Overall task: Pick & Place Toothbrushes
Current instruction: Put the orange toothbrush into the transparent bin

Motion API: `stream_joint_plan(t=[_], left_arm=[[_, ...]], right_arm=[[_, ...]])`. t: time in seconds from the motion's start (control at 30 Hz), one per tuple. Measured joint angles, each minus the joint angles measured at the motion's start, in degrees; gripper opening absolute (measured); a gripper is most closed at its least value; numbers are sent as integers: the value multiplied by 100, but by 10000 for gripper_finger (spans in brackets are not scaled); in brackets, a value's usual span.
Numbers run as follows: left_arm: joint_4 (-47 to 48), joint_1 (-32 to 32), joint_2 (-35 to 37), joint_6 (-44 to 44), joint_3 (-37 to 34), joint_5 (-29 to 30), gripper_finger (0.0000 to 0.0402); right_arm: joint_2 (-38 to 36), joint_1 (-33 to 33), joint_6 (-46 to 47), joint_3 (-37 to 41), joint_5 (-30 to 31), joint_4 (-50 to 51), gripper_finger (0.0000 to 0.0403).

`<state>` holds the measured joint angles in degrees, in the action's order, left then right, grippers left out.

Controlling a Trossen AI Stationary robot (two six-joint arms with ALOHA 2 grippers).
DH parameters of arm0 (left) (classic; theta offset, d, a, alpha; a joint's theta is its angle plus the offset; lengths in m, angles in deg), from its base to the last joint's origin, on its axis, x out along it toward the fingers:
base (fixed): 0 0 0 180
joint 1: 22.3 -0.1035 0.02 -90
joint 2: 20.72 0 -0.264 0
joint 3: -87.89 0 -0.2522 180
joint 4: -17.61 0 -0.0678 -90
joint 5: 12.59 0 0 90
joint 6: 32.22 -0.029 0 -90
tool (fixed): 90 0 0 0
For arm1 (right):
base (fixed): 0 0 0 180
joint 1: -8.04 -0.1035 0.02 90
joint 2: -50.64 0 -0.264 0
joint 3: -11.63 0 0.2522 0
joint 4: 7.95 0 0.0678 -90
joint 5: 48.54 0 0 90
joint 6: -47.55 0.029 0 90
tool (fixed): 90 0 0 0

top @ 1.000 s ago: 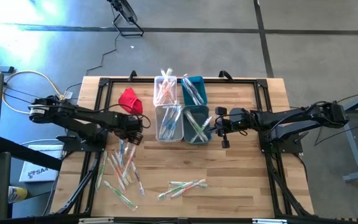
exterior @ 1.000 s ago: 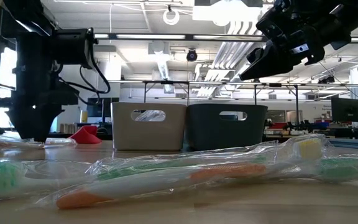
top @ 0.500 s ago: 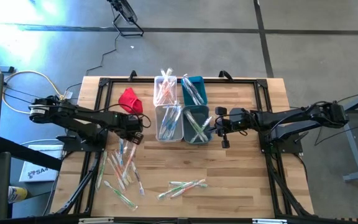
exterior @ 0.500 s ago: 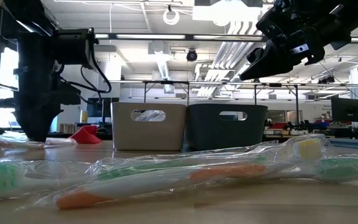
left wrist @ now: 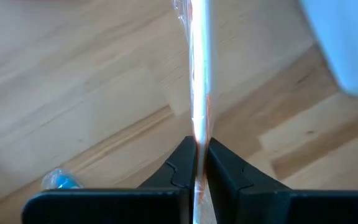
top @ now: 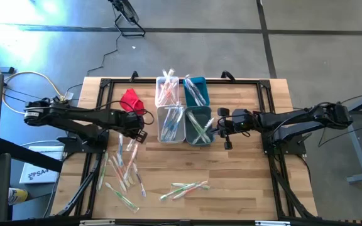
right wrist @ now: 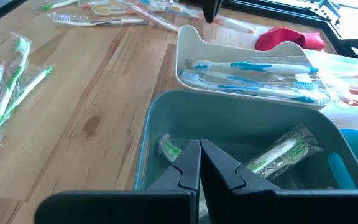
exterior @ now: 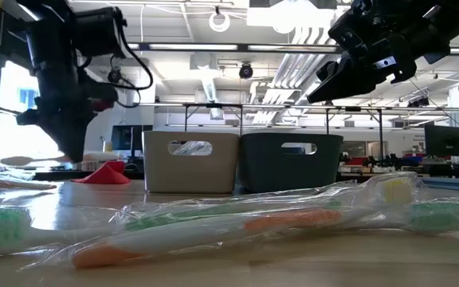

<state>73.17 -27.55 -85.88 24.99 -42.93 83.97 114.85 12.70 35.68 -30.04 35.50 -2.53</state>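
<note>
Many wrapped toothbrushes [top: 124, 166] lie loose on the wooden table, with a few more [top: 184, 188] nearer the front. My left gripper [top: 138, 134] hangs above the pile's far end, shut on one toothbrush [exterior: 30, 159] with an orange handle. Four bins stand at the table's middle: two white [top: 170, 123] and two teal [top: 199, 124]. My right gripper [top: 222, 129] is shut, with nothing in it, above the near teal bin [right wrist: 241, 112], where green toothbrushes [right wrist: 281, 152] lie. My left gripper pinches the wrapped toothbrush's handle [left wrist: 199, 127] between its two fingers [left wrist: 219, 163]. The fingers come steeply from above and lie across the brush. The toothbrush hangs about level, clear of the table, sticking out on both sides of the fingers [exterior: 74, 158].
A red cloth [top: 131, 100] lies beyond my left gripper, left of the bins. The near white bin [right wrist: 253, 65] holds blue toothbrushes. Bare wood lies at the table's right part [top: 250, 169]. Black frame rails [top: 99, 94] run along the table's sides.
My left gripper has risen from the table at the pile's far end and has taken one toothbrush up with it. That brush lay on the wood and now hangs level, clear of it.
</note>
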Motion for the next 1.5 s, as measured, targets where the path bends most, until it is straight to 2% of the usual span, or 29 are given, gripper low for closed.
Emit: stream_joint_plan(t=[0.23,0.37,1.07,1.37,1.5], left_arm=[[122,0,461,-275,378,3,15],[-85,0,659,-555,588,266,16],[-3722,-2,731,-2927,792,934,17],[-4178,-6,603,-3298,796,1339,17],[-4265,-287,412,-3294,796,1326,17]], right_arm=[[0,-2,0,0,0,0,2],[0,-2,-1,0,0,0,2],[0,0,-4,0,0,-2,2],[0,-1,-42,0,0,-62,2],[0,-2,-52,0,0,-134,2]])
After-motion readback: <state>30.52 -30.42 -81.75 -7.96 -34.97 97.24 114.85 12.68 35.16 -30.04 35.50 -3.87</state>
